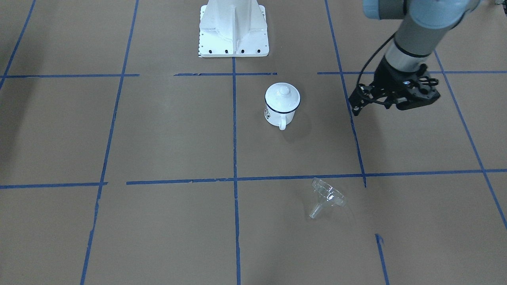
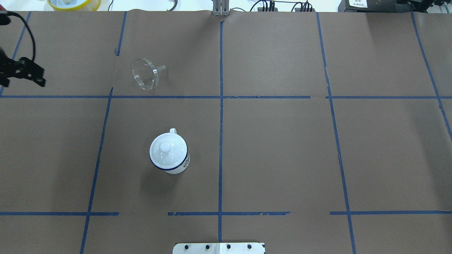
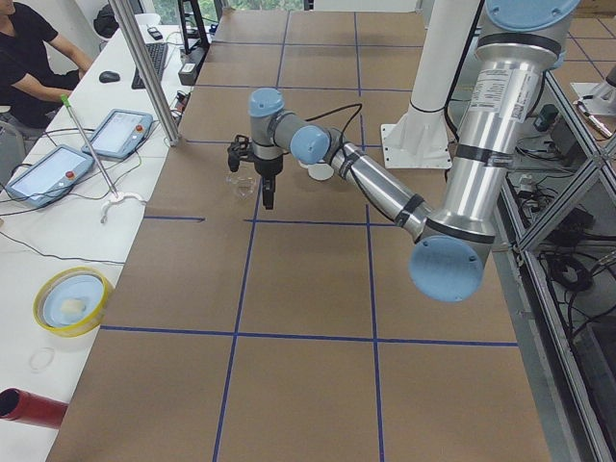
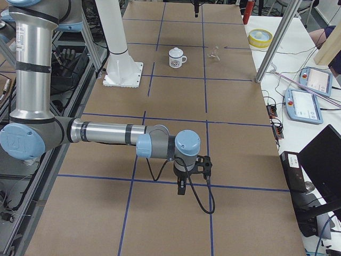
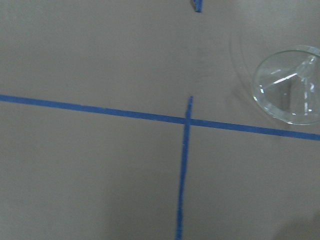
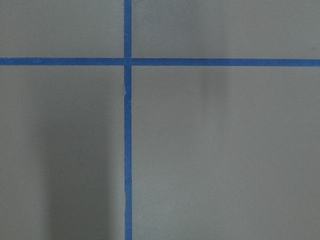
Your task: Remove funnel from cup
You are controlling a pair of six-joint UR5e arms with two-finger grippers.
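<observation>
funnel (image 1: 326, 196) is out of the cup and lies on its side on the brown table (image 1: 158, 138), on our robot's left half, wide mouth tipped up and spout resting on the paper. a blue tape line (image 1: 277, 178) runs between it and the cup (image 1: 280, 113), well apart. cup stands upright, handle toward the operators' side, with a white knobbed lid (image 1: 282, 95) seated on top. left gripper (image 1: 355, 111) hangs above the table further to the left, well clear of both; we read its fingers as wide open, holding nothing. right gripper (image 4: 181, 191) hovers over bare paper at the far end; we cannot tell its finger state.
</observation>
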